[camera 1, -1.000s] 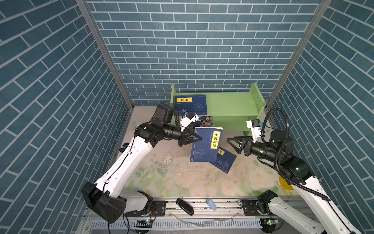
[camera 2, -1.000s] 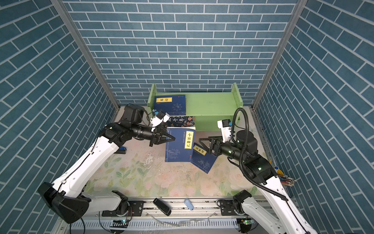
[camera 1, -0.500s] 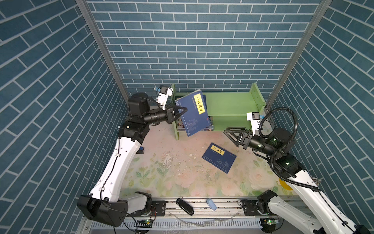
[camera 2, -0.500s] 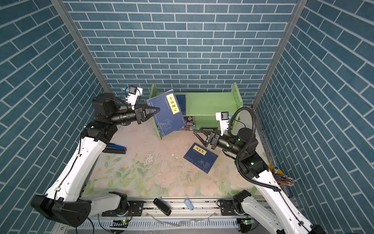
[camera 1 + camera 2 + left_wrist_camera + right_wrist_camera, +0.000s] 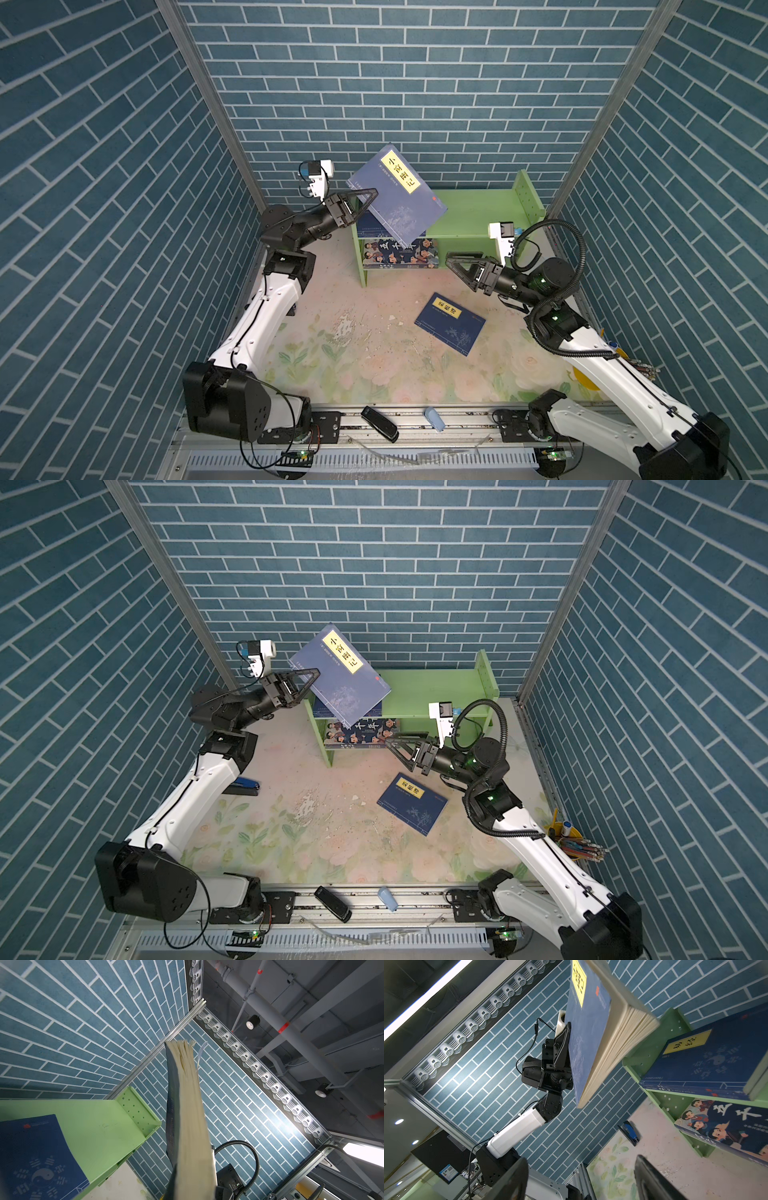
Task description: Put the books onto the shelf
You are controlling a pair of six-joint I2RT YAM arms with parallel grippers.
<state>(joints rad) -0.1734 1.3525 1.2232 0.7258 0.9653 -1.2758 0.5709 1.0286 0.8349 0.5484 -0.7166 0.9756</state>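
Note:
My left gripper (image 5: 371, 193) is shut on one edge of a navy book with a yellow label (image 5: 397, 195), held tilted in the air over the left end of the green shelf (image 5: 478, 208). Its pages fan out in the left wrist view (image 5: 187, 1115). Another navy book (image 5: 716, 1064) lies flat on the shelf's upper tier, and the large cartoon book (image 5: 399, 251) lies on the lower tier. A third navy book (image 5: 450, 323) lies on the table. Just above and to the right of it, my right gripper (image 5: 457, 269) stands open and empty in front of the shelf.
A blue stapler (image 5: 243, 787) lies at the table's left edge. A yellow pen holder (image 5: 569, 837) stands at the right edge. A black object (image 5: 379, 424) and a small light blue one (image 5: 434, 417) rest on the front rail. Brick-pattern walls enclose three sides.
My left gripper has carried the navy book it already held back and up over the shelf's left end. My right gripper has moved toward the shelf front and opened slightly.

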